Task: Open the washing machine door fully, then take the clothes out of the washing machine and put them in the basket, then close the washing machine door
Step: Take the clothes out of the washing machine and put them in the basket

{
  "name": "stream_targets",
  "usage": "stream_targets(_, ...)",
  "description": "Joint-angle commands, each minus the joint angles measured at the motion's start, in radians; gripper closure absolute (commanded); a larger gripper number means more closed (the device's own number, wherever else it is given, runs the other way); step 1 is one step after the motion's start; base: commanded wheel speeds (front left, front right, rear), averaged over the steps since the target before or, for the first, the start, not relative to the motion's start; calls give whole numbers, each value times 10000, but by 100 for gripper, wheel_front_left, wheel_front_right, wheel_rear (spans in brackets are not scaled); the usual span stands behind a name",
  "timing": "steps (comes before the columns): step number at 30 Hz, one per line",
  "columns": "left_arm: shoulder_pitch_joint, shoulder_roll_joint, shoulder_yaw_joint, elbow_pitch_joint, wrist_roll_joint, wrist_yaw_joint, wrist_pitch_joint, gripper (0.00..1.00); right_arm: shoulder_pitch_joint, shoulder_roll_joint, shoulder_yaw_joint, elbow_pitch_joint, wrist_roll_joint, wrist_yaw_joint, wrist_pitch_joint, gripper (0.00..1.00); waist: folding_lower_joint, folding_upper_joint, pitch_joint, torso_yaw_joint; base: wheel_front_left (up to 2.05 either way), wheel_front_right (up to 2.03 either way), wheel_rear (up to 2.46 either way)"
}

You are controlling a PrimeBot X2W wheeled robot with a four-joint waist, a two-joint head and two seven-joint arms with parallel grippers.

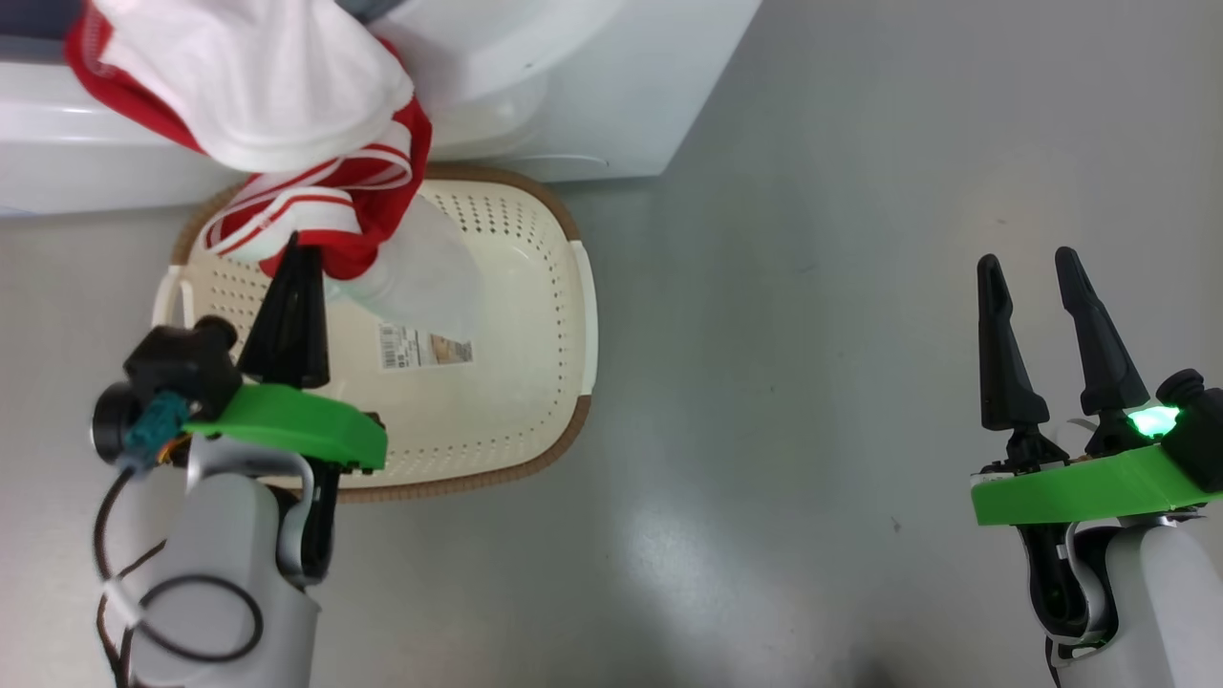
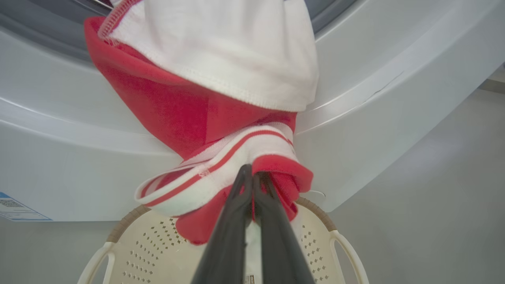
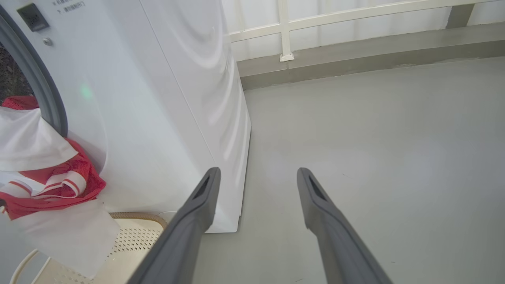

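Two long dark fingers of the left gripper (image 1: 302,250) (image 2: 255,176) are pressed together, clamped on a fold of the soft bright red and white clothes (image 1: 287,86) (image 2: 205,114) (image 3: 47,185) at the lower end of the bundle, where a white band with red stripes wraps over red cloth. One bundle is in view; how many garments make it up cannot be told. It hangs from the round opening of the one big white front-loading washing machine (image 1: 611,105) (image 2: 59,169) (image 3: 158,118), draped over the grey rubber gasket (image 3: 43,90) and down the white front. Its lowest part, along with one pale half-see-through flap (image 1: 430,277) (image 3: 67,232), hangs above the one cream-white perforated plastic basket (image 1: 583,315) (image 2: 126,225) (image 3: 134,236) with its brown woven-look rim. That basket stands on the grey floor (image 1: 812,287) just in front of the machine, shows two side handles, and has one paper label (image 1: 425,349) on its bottom. One small blue sticker (image 2: 15,207) sits low on the machine's front. Well off to the other side, the right gripper (image 1: 1027,260) (image 3: 258,173) is over bare floor, its two dark fingers spread apart with nothing between them. One white railing (image 3: 284,31) runs along the far edge of the floor.
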Motion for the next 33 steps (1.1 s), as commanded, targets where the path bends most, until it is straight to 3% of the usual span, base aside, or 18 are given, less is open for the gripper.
stream_targets(1,-26,193,252,-50,123,-52,-51,91,16,2,223,-256,30,65,-65,0,0,-1,186,-136,0,0,0)
stream_targets(6,-741,193,464,1106,522,-102,-51,82,-114,9,263,-314,52,65,-65,0,0,-1,508,-269,0,0,0)
stream_targets(10,-1314,193,631,1899,774,-166,-51,52,-215,11,304,-333,103,65,-65,0,0,-1,707,-335,0,0,0)
stream_targets(13,-1618,193,655,2236,894,-139,-51,7,-251,12,333,-329,139,65,-65,0,0,-1,774,-365,0,0,0)
stream_targets(14,-1713,193,685,2326,910,-117,-51,0,-264,12,338,-326,146,65,-65,0,0,-1,795,-369,0,0,0)
stream_targets(22,-1919,193,723,2547,948,-131,-51,0,-321,13,329,-292,142,65,-65,0,0,-1,754,-324,0,0,0)
stream_targets(33,-875,193,602,1320,488,-143,-51,0,-118,14,179,-252,-31,65,-65,0,0,-1,283,58,0,0,0)
